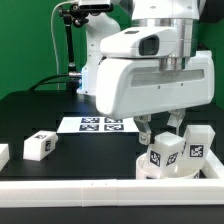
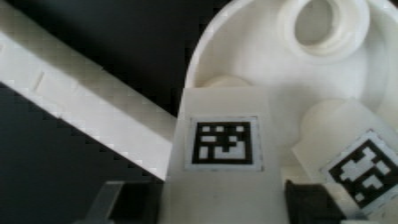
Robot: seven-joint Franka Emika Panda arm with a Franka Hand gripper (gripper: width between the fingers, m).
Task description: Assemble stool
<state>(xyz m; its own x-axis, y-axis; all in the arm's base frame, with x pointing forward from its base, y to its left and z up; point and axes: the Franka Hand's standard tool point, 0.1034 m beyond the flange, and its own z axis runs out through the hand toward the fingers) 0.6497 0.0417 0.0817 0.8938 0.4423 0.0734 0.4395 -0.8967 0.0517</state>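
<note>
Exterior view: black table, matte. Green curtain hangs behind its far edge. A dark stand rises there beside the white arm.

White border rail runs along the near edge. Marker board lies flat mid-table, toward the far edge.

Seat sits against the near rail, close to the near corner on the exterior view's right. Two tagged legs stand on it. The first leg is directly under the gripper; the second leg is just beside it, nearer the corner.

A loose leg lies well apart, near the near edge on the exterior view's left. Another white part is cut off by the frame.

Wrist view: the dark fingers straddle the first leg. The claw grips it. Round hole visible in the seat.
</note>
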